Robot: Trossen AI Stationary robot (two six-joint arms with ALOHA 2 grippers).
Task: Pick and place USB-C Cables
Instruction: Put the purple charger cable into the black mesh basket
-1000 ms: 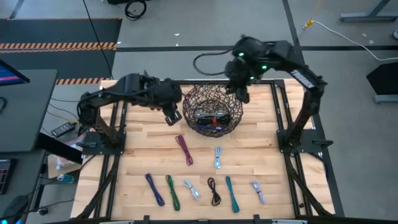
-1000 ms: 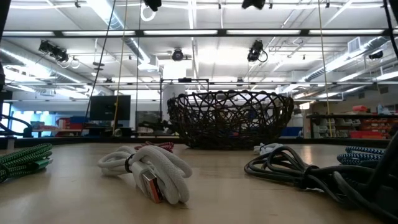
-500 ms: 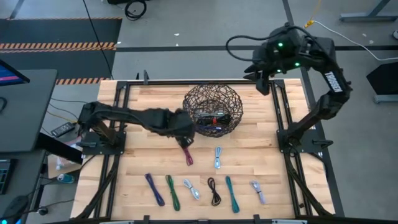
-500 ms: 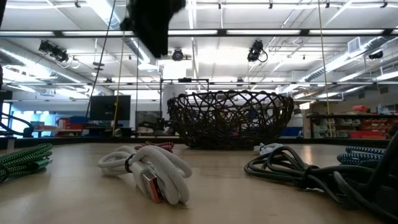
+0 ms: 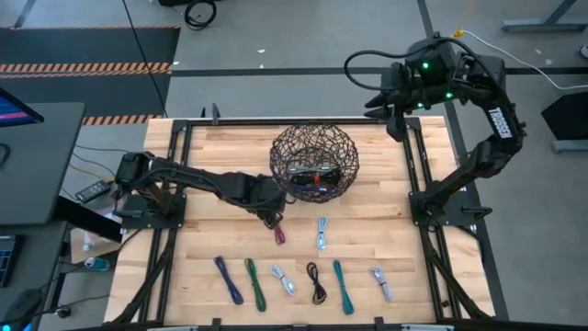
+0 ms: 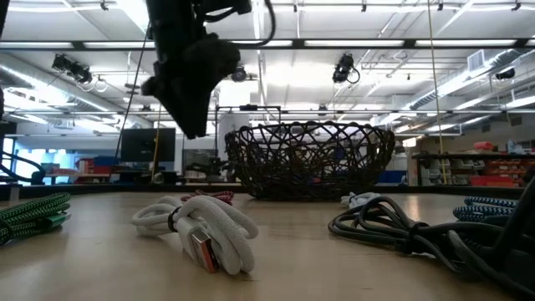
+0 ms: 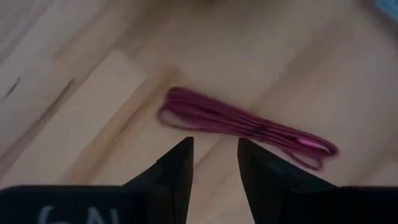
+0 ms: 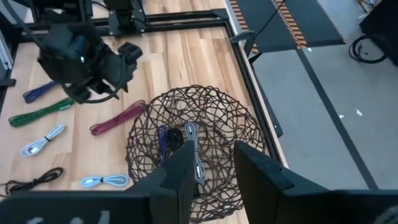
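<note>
1. While the right gripper [image 5: 393,118] hangs raised beyond the wire basket [image 5: 315,163], jaws parted and empty, the left arm reaches low across the table [image 5: 202,234].
2. Left gripper [image 5: 273,221] points down over the magenta cable [image 5: 279,234], fingers [image 7: 176,171] apart, grasping nothing.
3. Six other cables [image 5: 299,279] lie in a row near the front edge; several rest inside the basket.

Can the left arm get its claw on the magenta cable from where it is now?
Probably yes. The left claw hovers open right above the magenta cable, and nothing lies between them on the bare table.
</note>
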